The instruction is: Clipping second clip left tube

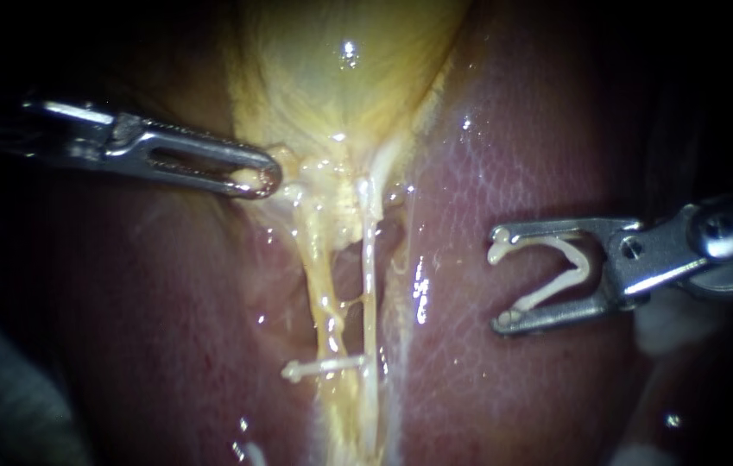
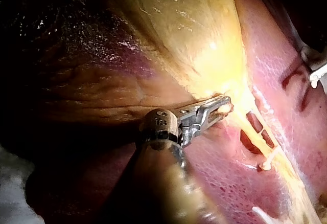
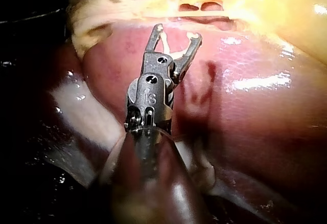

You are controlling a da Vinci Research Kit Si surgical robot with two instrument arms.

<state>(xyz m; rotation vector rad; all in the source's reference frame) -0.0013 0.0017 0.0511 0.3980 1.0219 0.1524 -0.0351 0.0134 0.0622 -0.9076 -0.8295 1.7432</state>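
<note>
On the left, my left instrument [image 1: 255,179] has its claw clamped on the gallbladder [image 1: 340,69] at its yellow neck. Nearer, the left tube [image 1: 319,276], a glistening yellow strand over the liver [image 1: 513,173], carries a closed white clip [image 1: 323,368] across it. Well to the right, my right instrument [image 1: 502,277] holds an open white clip [image 1: 547,292] in its wide-spread claw.

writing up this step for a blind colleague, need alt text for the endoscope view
My right instrument holds an open white clip over the liver, short of the left tube, which already carries a shut clip lower down. My left instrument grips the gallbladder at its lower end.
</note>
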